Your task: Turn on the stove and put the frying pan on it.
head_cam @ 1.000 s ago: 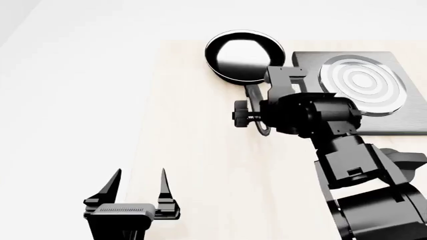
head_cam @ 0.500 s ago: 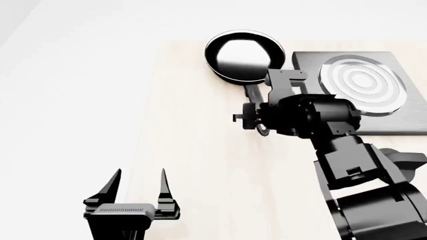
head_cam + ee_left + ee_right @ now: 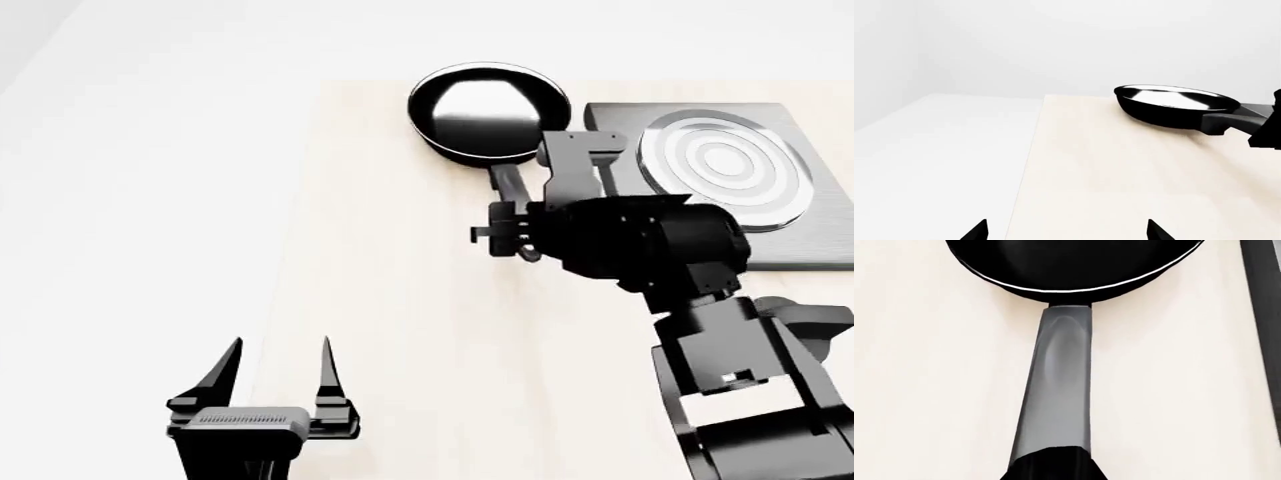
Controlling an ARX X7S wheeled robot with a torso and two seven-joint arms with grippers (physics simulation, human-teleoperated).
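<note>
Plainly, the right claw (image 3: pixel 505 232) sits over the pan (image 3: pixel 487 112) handle's (image 3: pixel 1057 390) far end, bowl straight ahead; grip unclear, left claw (image 3: pixel 282 365) spread.

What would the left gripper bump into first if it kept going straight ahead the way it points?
Probably nothing. The left gripper points forward along the table's left edge. Its wrist view shows bare tabletop ahead, with the frying pan off to one side, apparently outside its line, though depth is hard to judge.
</note>
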